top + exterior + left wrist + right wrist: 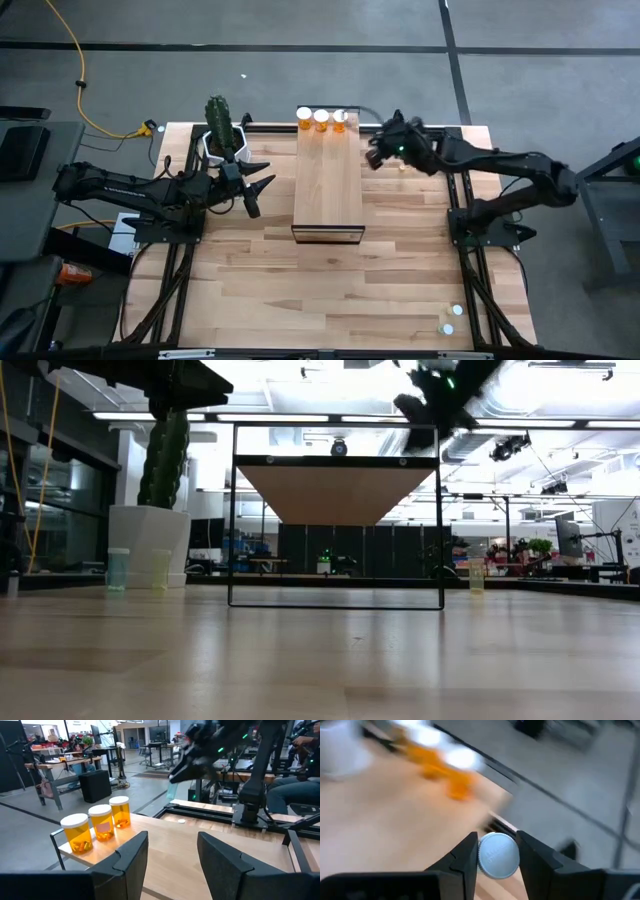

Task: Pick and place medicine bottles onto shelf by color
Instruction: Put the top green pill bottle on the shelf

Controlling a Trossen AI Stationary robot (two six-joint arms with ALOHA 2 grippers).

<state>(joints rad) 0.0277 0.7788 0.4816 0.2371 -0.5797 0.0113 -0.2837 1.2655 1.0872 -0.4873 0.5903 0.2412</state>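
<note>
The light-wood shelf (328, 185) stands mid-table, with three orange bottles (321, 120) upright in a row on its far end; they also show in the left wrist view (100, 825). My right gripper (376, 157) is raised just right of the shelf's far end, shut on a white-capped bottle (498, 855). My left gripper (262, 188) hangs open and empty left of the shelf, pointing at it. Two pale green-yellow bottles (138, 570) stand on the table by the cactus pot, and another (476, 575) stands right of the shelf. My right gripper pinches the bottle between its two fingers (468, 854) at the round white cap (506, 854), one finger on each side. The bottle is lifted clear of table and shelf. In the left wrist view a pale body (172, 790) hangs below the fingers.
A white pot with a green cactus (220, 135) stands at the far left, close to my left arm. Two white-capped bottles (452, 320) stand near the table's near right corner. The near half of the shelf top (328, 210) is bare.
</note>
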